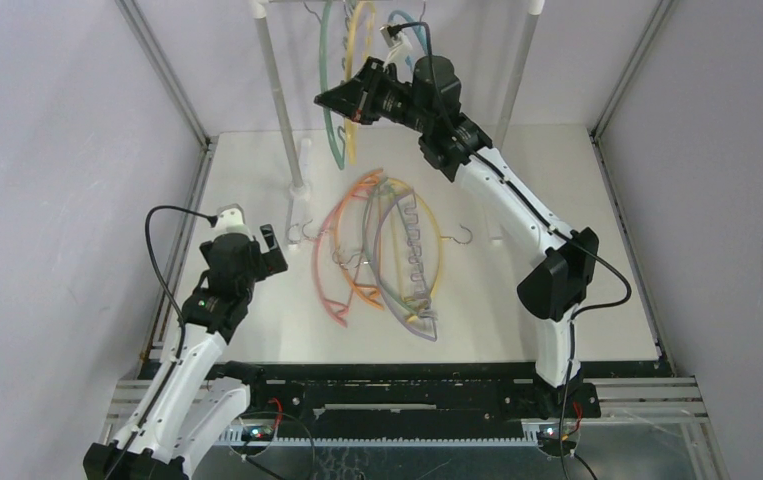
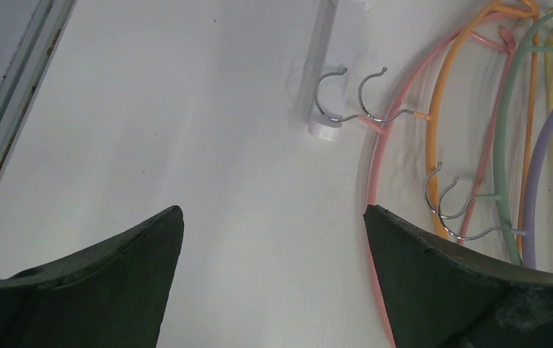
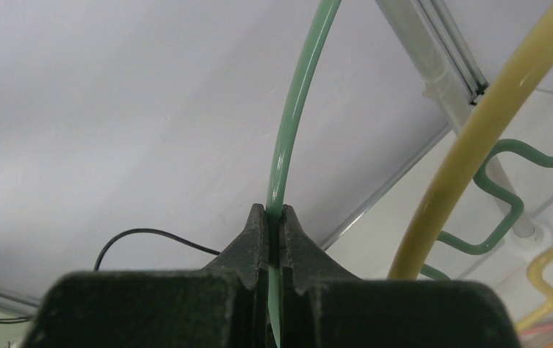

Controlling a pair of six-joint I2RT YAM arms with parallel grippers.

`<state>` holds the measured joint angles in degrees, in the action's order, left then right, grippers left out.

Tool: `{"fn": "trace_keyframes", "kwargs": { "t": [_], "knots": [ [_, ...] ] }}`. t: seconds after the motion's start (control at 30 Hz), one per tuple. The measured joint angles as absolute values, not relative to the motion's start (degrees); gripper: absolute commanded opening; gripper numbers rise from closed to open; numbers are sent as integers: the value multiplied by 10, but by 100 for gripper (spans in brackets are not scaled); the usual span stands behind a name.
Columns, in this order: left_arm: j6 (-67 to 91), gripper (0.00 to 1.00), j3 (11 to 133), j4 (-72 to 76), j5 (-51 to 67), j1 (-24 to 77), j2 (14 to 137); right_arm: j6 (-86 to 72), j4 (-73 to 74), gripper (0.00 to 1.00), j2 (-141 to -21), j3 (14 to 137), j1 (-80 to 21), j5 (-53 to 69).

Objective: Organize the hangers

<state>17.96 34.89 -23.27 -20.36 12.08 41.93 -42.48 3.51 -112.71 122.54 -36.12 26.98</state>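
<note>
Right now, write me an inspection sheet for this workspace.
Surface: white tabletop, hangers lying mid-table.
Job's things: pile of thin plastic hangers in pink, orange, green, lilac and yellow, with metal hooks, overlapping flat; green wavy-bar plastic hanger and yellow plastic hanger up at the rail.
Clutter: nothing seen.
Grippers: left gripper open over bare table beside the pile; right gripper shut on the green hanger's arm.
Cables: black cable looping beside the left arm; another along the right arm.
Surroundings: white-and-metal rail frame at the back; grey enclosure walls.
</note>
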Motion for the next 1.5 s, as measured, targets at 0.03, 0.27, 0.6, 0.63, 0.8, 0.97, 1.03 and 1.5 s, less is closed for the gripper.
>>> {"fn": "trace_keyframes", "kwargs": {
  "t": [0.03, 0.27, 0.6, 0.63, 0.8, 0.97, 1.03, 1.5],
  "knots": [
    [180, 99, 349, -232, -204, 121, 422, -428, 30, 0, -1127, 1225, -360, 268],
    [180, 100, 349, -232, -203, 121, 430, -465, 6, 0, -1136, 1234, -354, 245],
    [180, 100, 349, -233, -204, 121, 427, -497, -24, 0, -1119, 1145, -336, 194],
    [180, 100, 349, -233, -204, 121, 427, -496, -37, 0, -1111, 1125, -334, 183],
    [180, 99, 349, -233, -203, 121, 427, -496, -64, 0, -1034, 1030, -327, 143],
    [180, 99, 349, -232, -203, 121, 429, -497, -59, 0, -974, 978, -310, 116],
    [180, 100, 349, -232, -203, 121, 430, -495, -55, 0, -961, 967, -298, 103],
    [180, 99, 349, -233, -202, 121, 427, -476, -32, 0, -864, 870, -236, 65]
  ]
}}
